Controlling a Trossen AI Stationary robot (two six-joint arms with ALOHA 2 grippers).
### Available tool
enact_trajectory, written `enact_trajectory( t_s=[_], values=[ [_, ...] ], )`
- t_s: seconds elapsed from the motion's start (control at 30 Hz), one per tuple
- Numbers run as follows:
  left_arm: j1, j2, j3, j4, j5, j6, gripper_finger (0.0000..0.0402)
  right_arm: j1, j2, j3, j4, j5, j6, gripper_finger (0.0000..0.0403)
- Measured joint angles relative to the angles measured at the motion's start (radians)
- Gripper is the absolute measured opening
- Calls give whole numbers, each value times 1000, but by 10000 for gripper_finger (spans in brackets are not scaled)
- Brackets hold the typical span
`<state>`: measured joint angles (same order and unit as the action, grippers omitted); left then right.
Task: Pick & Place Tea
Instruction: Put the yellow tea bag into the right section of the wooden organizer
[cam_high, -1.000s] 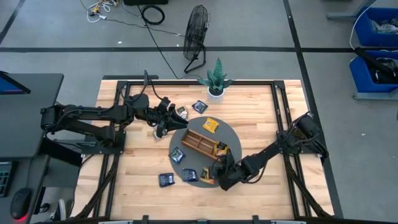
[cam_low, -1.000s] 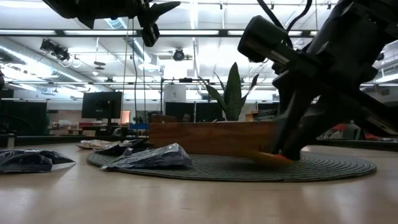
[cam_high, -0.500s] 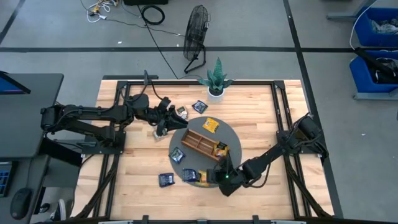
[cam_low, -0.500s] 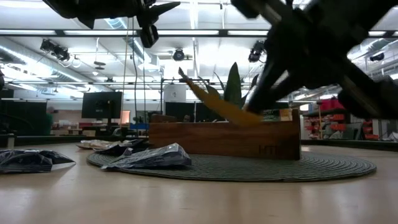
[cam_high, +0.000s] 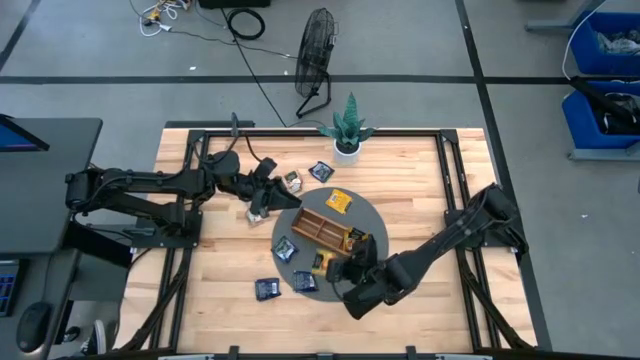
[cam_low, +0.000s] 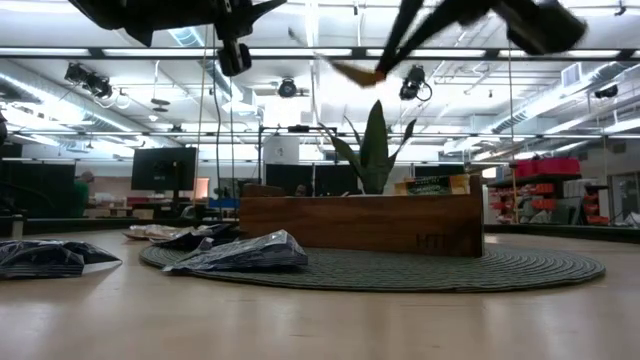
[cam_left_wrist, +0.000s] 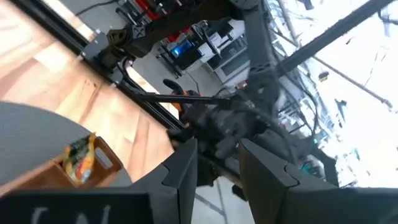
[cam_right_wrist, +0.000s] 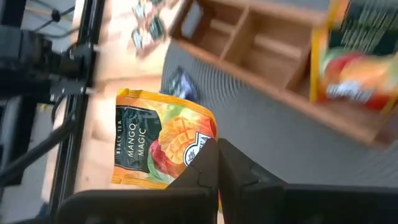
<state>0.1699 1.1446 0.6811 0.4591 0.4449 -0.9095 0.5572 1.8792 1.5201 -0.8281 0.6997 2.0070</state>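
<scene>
While the right gripper (cam_right_wrist: 214, 152) hung above the mat (cam_high: 372, 222), we saw it clenched on a yellow sachet's (cam_right_wrist: 158, 146) corner.

You see the wooden tray (cam_low: 360, 222) sitting on the round mat (cam_low: 520, 268), with a dark sachet (cam_low: 240, 253) at the mat's left edge. High above the tray, dark fingers (cam_low: 400, 35) pinch an orange sachet (cam_low: 352, 71) clear of the counter (cam_low: 320, 320).
</scene>
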Motion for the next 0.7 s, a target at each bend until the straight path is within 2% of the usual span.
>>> enact_trajectory(
  t_s=[0.13, 0.3, 0.47, 0.7],
  values=[
    [0, 0, 0, -2, -13, -53, 135, -22, 0, 110, -201, 35, -7, 0],
    [-5, 0, 0, -2, -14, -44, 157, -59, 0, 230, -413, 90, 13, 0],
    [-6, 0, 0, -6, -18, -2, 170, -100, 0, 304, -492, 162, -11, 0],
    [-6, 0, 0, -8, -26, 5, 178, -170, 0, 351, -498, 187, -117, 0]
  ],
)
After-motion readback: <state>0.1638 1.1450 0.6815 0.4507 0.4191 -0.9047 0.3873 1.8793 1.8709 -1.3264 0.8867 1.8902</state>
